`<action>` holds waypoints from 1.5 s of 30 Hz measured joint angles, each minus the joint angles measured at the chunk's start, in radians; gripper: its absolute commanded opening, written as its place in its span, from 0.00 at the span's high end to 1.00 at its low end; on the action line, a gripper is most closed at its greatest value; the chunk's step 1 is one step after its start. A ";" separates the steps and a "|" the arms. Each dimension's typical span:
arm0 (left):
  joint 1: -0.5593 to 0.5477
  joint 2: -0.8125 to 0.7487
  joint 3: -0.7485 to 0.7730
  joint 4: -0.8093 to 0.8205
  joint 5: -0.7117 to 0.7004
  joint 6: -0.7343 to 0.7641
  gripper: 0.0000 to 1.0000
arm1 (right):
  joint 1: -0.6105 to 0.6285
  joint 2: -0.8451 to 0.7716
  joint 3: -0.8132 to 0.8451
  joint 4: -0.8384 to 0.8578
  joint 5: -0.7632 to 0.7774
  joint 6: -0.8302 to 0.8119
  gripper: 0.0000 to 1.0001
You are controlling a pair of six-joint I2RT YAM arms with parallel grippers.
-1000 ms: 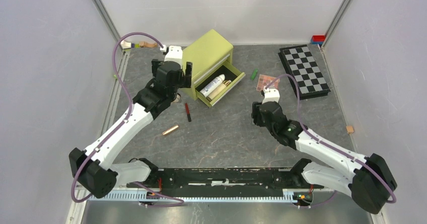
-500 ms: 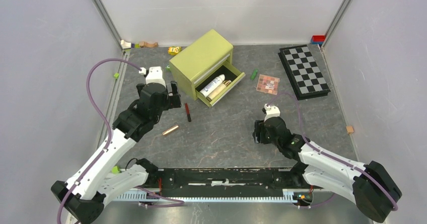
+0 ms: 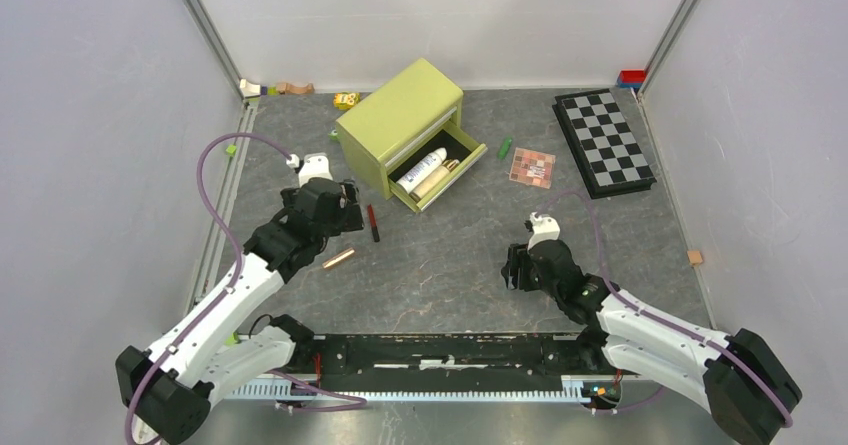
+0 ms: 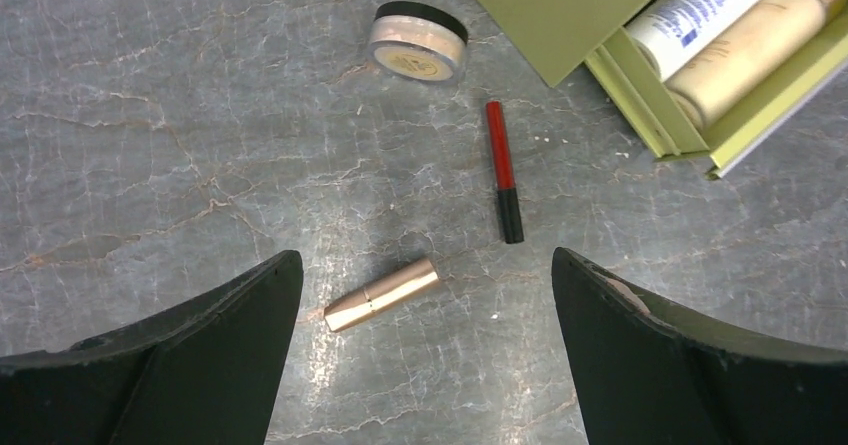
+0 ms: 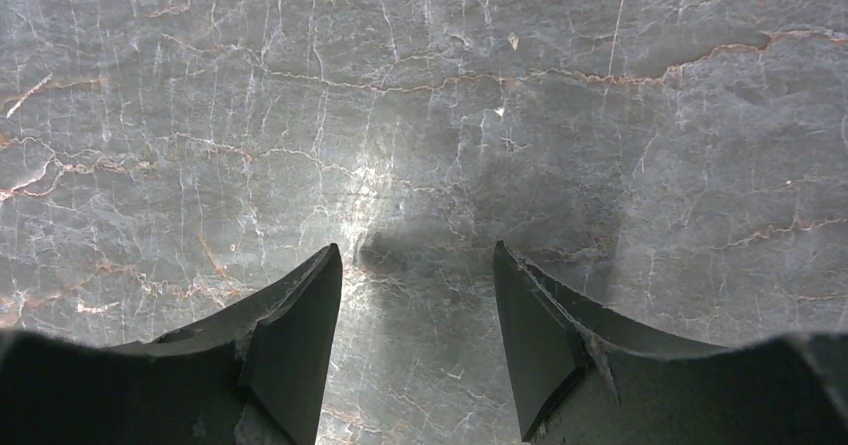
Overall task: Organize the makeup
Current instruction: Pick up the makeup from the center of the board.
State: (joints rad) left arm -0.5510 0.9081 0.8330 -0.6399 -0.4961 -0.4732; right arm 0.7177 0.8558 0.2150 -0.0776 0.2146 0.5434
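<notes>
My left gripper [image 4: 425,261] is open, hovering over the rose-gold tube [image 4: 382,294] that lies on the table between its fingers. Beyond it lie the red-black pencil [image 4: 504,171] and a round tan compact [image 4: 418,42]. In the top view the left gripper [image 3: 345,213] is just beyond the tube [image 3: 339,258] and left of the pencil [image 3: 373,222]. The green box's open drawer [image 3: 470,155] holds a white bottle [image 3: 422,168] and a tan bottle [image 3: 433,179]. A green stick [image 3: 505,147] and the eyeshadow palette [image 3: 531,167] lie to its right. My right gripper [image 5: 415,255] is open over bare table.
The green box [image 3: 400,117] stands at the back centre. The chequered board [image 3: 603,142] lies at the back right. Toy blocks [image 3: 290,88] sit along the back wall, one [image 3: 695,257] near the right wall. Walls close in left, right and back.
My left arm has pulled back from beside the green box, toward the near side, and now hovers over the rose-gold tube. The right arm has drawn back toward its base, away from the palette.
</notes>
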 measured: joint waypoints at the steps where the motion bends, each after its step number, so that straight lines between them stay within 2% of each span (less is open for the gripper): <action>1: 0.008 0.005 -0.012 0.011 0.002 -0.002 0.00 | 0.000 0.000 -0.006 0.013 0.001 -0.001 0.36; 14: 0.152 0.247 -0.036 0.243 0.066 0.022 0.00 | 0.000 0.016 -0.073 0.172 0.019 -0.053 0.36; 23: 0.290 0.411 -0.034 0.435 0.222 0.105 0.00 | 0.000 0.063 -0.111 0.315 0.012 -0.071 0.36; 30: 0.329 0.489 -0.030 0.498 0.293 0.161 0.00 | 0.000 0.101 -0.111 0.363 0.009 -0.078 0.36; 45: 0.396 0.660 0.014 0.586 0.420 0.166 0.01 | 0.000 0.142 -0.105 0.402 0.003 -0.082 0.36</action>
State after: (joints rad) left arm -0.1547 1.5677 0.8467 -0.0536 -0.0761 -0.3077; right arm 0.7177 0.9974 0.1101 0.3244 0.2176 0.4614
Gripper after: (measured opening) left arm 0.997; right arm 0.640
